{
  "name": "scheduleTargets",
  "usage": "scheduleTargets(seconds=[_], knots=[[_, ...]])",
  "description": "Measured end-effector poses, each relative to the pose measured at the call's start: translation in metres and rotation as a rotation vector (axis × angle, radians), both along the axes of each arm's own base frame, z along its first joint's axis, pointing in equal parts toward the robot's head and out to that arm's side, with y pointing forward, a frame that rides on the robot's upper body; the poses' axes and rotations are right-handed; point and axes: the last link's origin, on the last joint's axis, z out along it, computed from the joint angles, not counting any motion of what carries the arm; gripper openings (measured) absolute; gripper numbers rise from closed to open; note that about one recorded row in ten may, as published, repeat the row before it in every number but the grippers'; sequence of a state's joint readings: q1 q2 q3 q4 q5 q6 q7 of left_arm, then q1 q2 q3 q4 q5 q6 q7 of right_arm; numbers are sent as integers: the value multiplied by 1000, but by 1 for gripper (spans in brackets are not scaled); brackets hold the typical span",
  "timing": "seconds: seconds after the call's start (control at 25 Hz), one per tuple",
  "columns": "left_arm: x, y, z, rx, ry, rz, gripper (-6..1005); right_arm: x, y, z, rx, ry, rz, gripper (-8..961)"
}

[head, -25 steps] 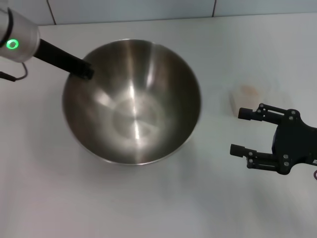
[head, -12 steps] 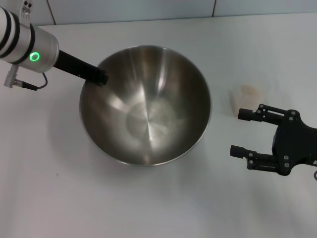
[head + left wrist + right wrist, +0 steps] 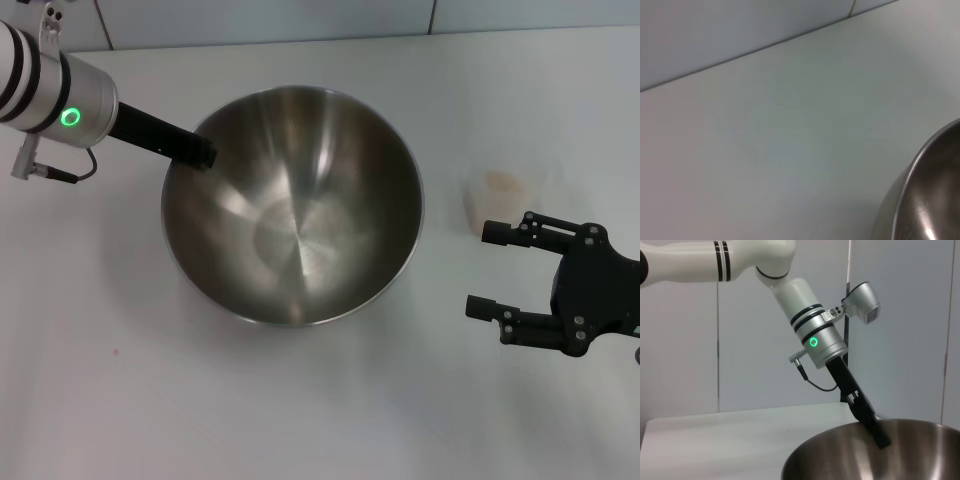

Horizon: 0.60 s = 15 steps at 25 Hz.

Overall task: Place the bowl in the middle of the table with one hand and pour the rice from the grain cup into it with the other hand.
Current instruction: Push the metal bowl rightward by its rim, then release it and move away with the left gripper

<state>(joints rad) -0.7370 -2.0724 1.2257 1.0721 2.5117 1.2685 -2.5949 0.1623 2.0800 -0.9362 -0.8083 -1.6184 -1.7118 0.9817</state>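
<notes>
The large stainless-steel bowl [image 3: 300,220] sits on the white table [image 3: 300,410], a little left of centre, and looks empty. My left gripper [image 3: 195,152] is shut on the bowl's far-left rim, one finger reaching inside. The right wrist view shows the bowl [image 3: 840,457] and that left gripper [image 3: 875,432] on its rim. An edge of the bowl [image 3: 935,200] shows in the left wrist view. The small translucent grain cup [image 3: 500,195] stands to the right of the bowl, with pale beige rice [image 3: 502,182] inside. My right gripper [image 3: 480,268] is open and empty, just in front of the cup.
A tiled wall [image 3: 300,20] runs along the table's far edge. The left arm's white forearm [image 3: 50,90] with a green light hangs over the far-left part of the table.
The left gripper has dragged the bowl to the right towards the table's middle; in the last half second it hardly moved. The right gripper and the cup have stayed put.
</notes>
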Motion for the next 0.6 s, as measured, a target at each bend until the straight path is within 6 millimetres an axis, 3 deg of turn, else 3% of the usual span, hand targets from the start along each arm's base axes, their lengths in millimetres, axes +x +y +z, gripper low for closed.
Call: scheduleTargets(seconds=[0.2,0.6], knots=[[-6,-1,-4,-19,12,4,19,0,0,0,-2,1,0,747],[-9,0,-5,-5,10,-5,156,0,-1,-1,-4,1,2,746]])
